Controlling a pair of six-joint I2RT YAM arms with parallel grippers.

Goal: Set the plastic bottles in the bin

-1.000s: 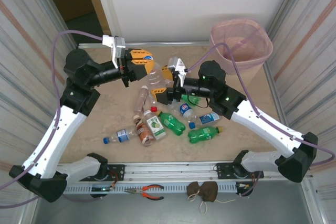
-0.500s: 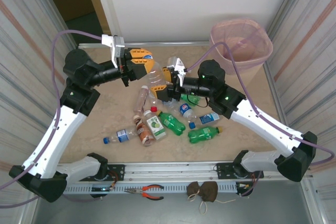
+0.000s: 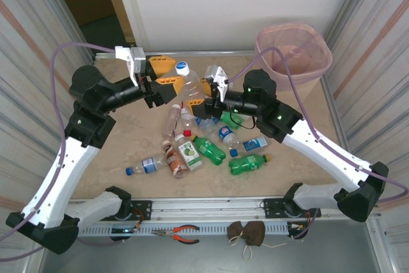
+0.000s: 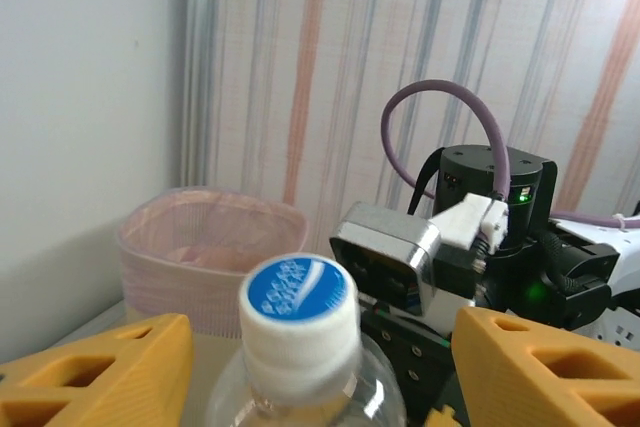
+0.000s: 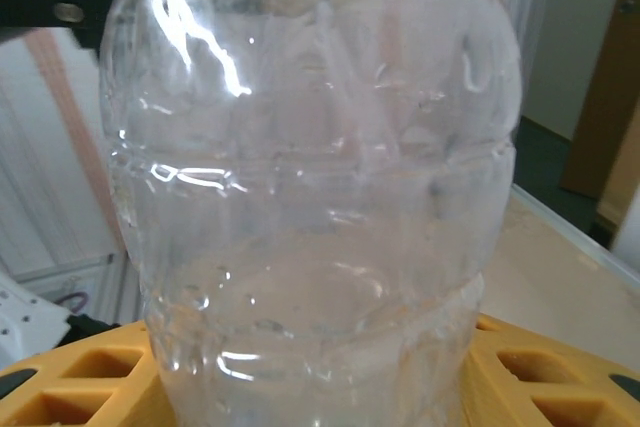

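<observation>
A clear plastic bottle (image 3: pixel 190 87) with a blue-and-white cap (image 4: pixel 297 297) hangs above the table between both arms. My right gripper (image 3: pixel 201 94) is shut on its lower body, and its orange fingers (image 5: pixel 80 387) press both sides of the bottle (image 5: pixel 310 197). My left gripper (image 3: pixel 163 73) stands open around the neck end, its fingers (image 4: pixel 545 367) apart from the plastic. Several more bottles lie on the table beneath, among them two green ones (image 3: pixel 209 149) and a brown one (image 3: pixel 174 160). The pale pink bin (image 3: pixel 324 55) stands at the far right corner.
Striped walls close in on both sides and a white wall at the back. Pliers (image 3: pixel 182 233) and a brown pouch (image 3: pixel 248 233) lie on the front rail. The bin (image 4: pixel 205 257) shows behind the cap in the left wrist view.
My left gripper has opened off the clear bottle. My right gripper has closed on the bottle's body and now carries it.
</observation>
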